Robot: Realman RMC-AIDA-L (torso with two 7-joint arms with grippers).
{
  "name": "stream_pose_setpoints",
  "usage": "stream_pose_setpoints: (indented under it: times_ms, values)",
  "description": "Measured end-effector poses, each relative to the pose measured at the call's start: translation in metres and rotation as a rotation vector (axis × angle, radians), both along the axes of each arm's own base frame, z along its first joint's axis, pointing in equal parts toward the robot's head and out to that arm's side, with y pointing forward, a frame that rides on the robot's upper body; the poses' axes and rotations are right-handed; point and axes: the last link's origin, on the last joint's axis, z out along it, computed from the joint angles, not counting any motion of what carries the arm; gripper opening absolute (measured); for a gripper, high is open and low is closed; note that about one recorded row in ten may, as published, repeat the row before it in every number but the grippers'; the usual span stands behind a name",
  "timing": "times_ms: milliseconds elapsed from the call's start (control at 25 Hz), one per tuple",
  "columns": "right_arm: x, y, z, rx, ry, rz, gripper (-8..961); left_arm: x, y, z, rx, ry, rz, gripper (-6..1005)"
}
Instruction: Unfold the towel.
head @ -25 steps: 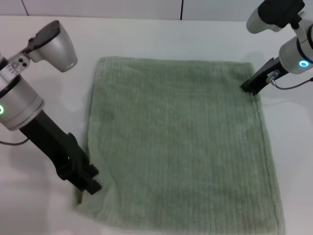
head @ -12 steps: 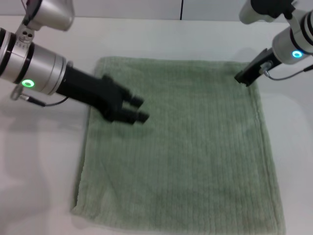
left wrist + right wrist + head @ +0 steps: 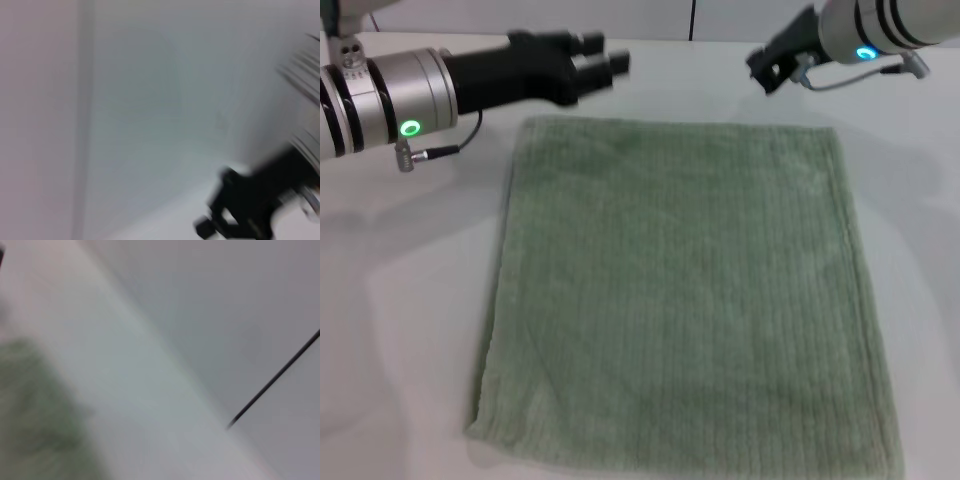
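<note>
**Towel lying open, both arms hanging clear above the far edge**

The left pincer [image 3: 610, 62] is hovering over the far left part of the desk [image 3: 410, 300], just beyond the towel's far left corner, its two fingers close together with a narrow gap showing and nothing between them. The right pincer [image 3: 767, 68] is hanging above the far right part of the desk, near the towel's far edge; whether it is apart or together I cannot tell, though nothing is dangling from it.

The towel [image 3: 680, 300] is lying spread and flat across the middle of the desk, reaching toward the near edge, touched by neither arm. The unfolding is looking finished, judging by its single flat layer.

What could be going wrong from here: the near left corner is sitting slightly rumpled, and a low pass of either arm could be snagging the pile and dragging a fold back in.
</note>
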Motion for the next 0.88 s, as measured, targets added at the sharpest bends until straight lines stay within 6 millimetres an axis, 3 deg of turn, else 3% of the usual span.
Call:
stream_pose_setpoints:
  times_ms: [40,80,200,320,440,520,600,720,760,880]
  values:
    - [-0.003,0.003,-0.001,0.053,0.005,0.043,-1,0.0,0.0,0.0,0.0,0.0,0.0,443]
    - [-0.006,0.006,-0.002,0.101,0.016,0.084,-1,-0.009,0.011,0.006,0.183,-0.156,0.081,443]
    - [-0.01,0.006,-0.011,0.249,0.082,0.181,-1,-0.027,0.015,0.012,0.366,-0.283,0.177,443]
    - [-0.01,-0.003,-0.012,0.465,0.164,0.298,-1,-0.033,0.015,0.015,0.425,-0.313,0.206,443]
    - [-0.005,-0.014,-0.015,0.539,0.224,0.334,-1,-0.042,0.015,0.017,0.506,-0.343,0.241,443]
    - [0.01,-0.036,-0.013,0.649,0.392,0.356,-1,-0.054,0.015,0.024,0.689,-0.341,0.273,443]
    - [0.017,-0.044,-0.009,0.685,0.443,0.366,-1,-0.054,0.015,0.024,0.689,-0.341,0.273,443]
    - [0.051,-0.073,-0.002,0.776,0.503,0.378,-1,-0.066,0.016,0.027,0.83,-0.316,0.332,443]
    - [0.051,-0.073,-0.002,0.776,0.503,0.378,-1,-0.066,0.016,0.027,0.83,-0.316,0.332,443]
    - [0.082,-0.091,0.002,0.814,0.516,0.304,-1,-0.069,0.014,0.027,0.85,-0.311,0.35,443]
